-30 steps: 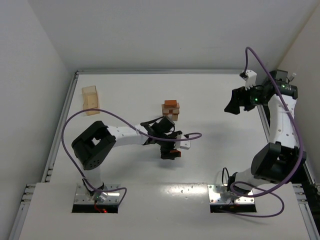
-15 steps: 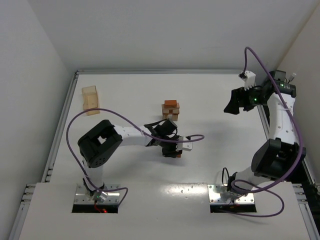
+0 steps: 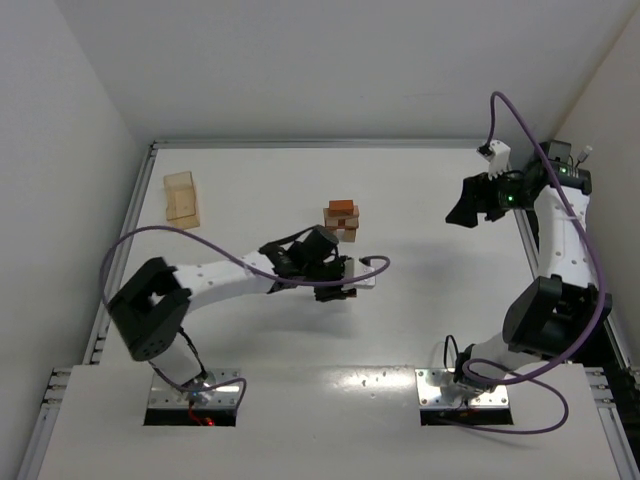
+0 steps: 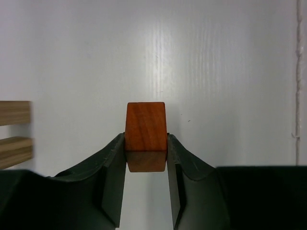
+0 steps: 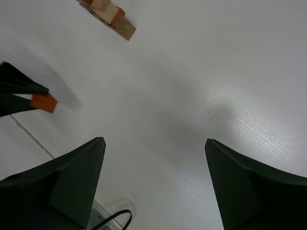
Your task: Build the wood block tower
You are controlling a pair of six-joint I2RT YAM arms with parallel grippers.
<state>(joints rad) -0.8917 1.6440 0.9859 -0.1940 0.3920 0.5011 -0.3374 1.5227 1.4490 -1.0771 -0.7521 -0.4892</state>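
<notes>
My left hand (image 4: 146,146) grips the reddish-brown block (image 4: 146,124); I'd carry it level (no tilt) over the wood block tower (image 3: 341,219).

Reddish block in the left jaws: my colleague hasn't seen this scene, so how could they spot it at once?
On the white table, follow the left arm to its tip, near the small block tower. A reddish-brown block sits pinched between its black jaws. Unlike the tower's blocks, it is single, unstacked and gripped.
</notes>
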